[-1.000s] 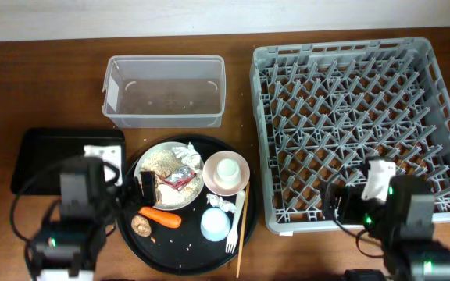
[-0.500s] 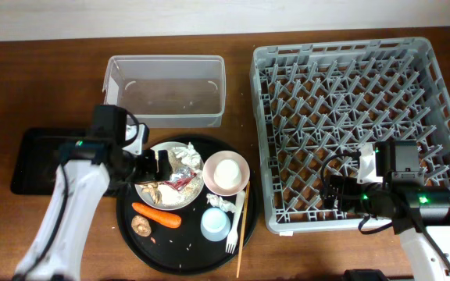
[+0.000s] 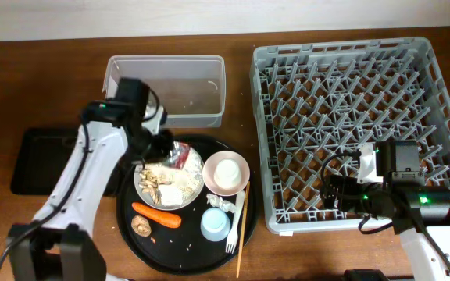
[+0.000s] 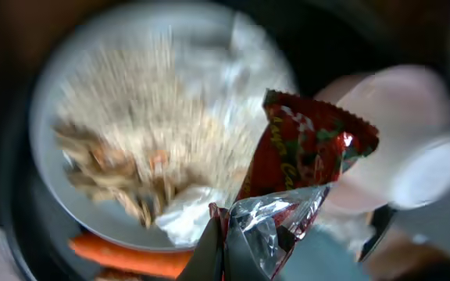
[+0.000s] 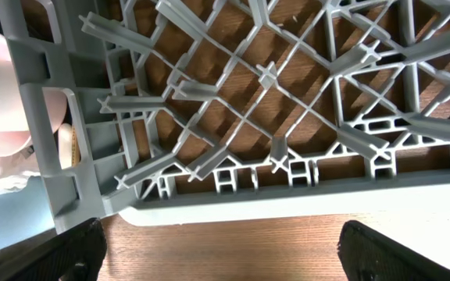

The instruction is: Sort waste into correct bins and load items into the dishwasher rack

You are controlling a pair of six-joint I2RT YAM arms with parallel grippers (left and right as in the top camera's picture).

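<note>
Wrapper first: the red wrapper point(image 4: 307, 152) is clamped at its silvery lower end between the fingers of the left gripper point(image 4: 226, 238), which are closed tight on the foil. It hangs above the white plate point(image 3: 139, 190); the wrist view is blurred, so I cannot tell whether its far end touches the food. The plate holds pale rice-like scraps point(image 3: 176, 186) and some brown pieces on its left side, with a crumpled white tissue point(image 4: 184, 218) lying among them.

The plate sits on the large round black tray point(image 3: 186, 261). On that tray too are the orange carrot point(image 3: 156, 215) just below the plate, a small brown bit point(image 3: 141, 225) beside the carrot's left end, the pale pink bowl point(image 3: 242, 181) with the white cup point(image 3: 226, 169) inside it, another tissue point(image 3: 221, 203), the light blue cup point(image 3: 216, 224), the white plastic fork point(image 3: 235, 222) and the thin wooden chopstick point(image 3: 243, 234) (these last two lie side by side at the tray's right edge).

Behind the tray stands the clear tub point(image 3: 165, 119); the shallow black tray point(image 3: 41, 160) lies to its left on the table point(image 3: 37, 78).

The right gripper point(image 5: 225, 254) has its fingers spread wide, holding nothing, at the near left corner of the grey dishwasher rack point(image 3: 350, 117).
</note>
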